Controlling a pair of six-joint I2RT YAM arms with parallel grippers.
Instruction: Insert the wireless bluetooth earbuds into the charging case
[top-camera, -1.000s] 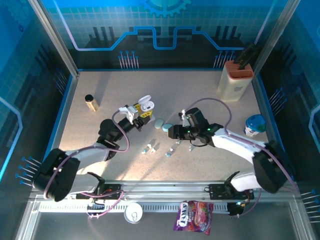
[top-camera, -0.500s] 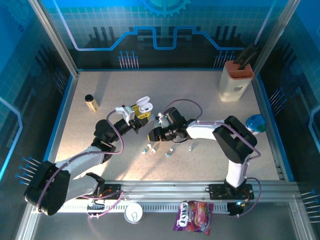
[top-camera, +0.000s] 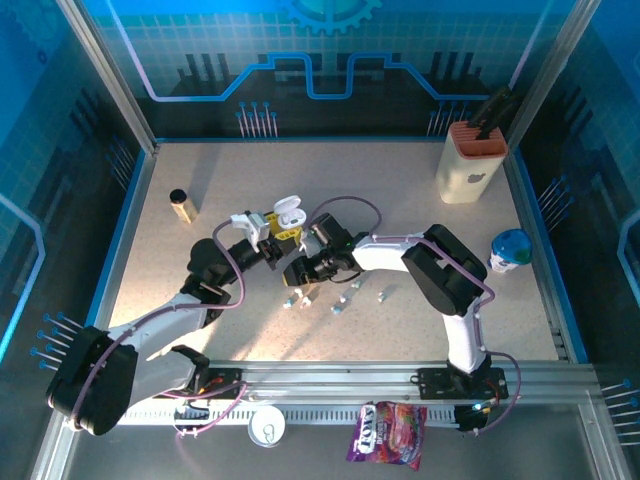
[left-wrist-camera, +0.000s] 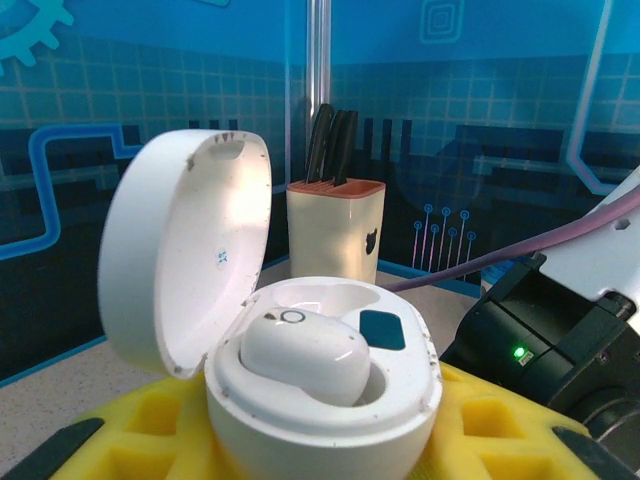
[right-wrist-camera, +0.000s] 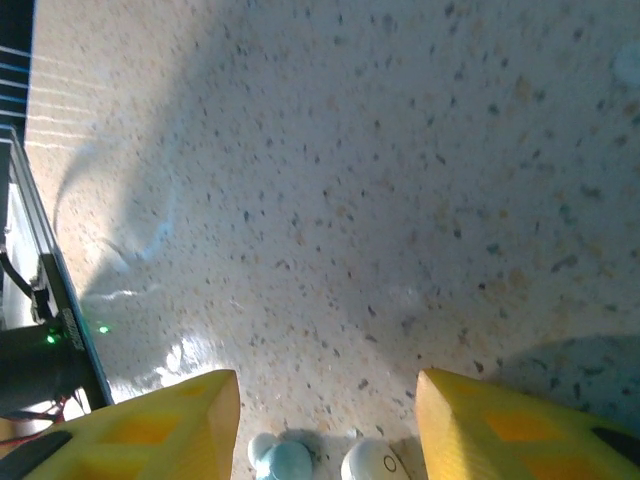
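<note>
The right gripper (right-wrist-camera: 325, 400) has swung over from the right and now hangs half open, with two earbuds (right-wrist-camera: 285, 462) between its jaws (a pick looks ready). The left gripper (top-camera: 268, 230) holds the open case (left-wrist-camera: 320, 390), one earbud already seated inside.

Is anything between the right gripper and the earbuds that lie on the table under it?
Nothing visible does. The right gripper is open, and the earbuds lie uncovered on the table just below the gap.
</note>
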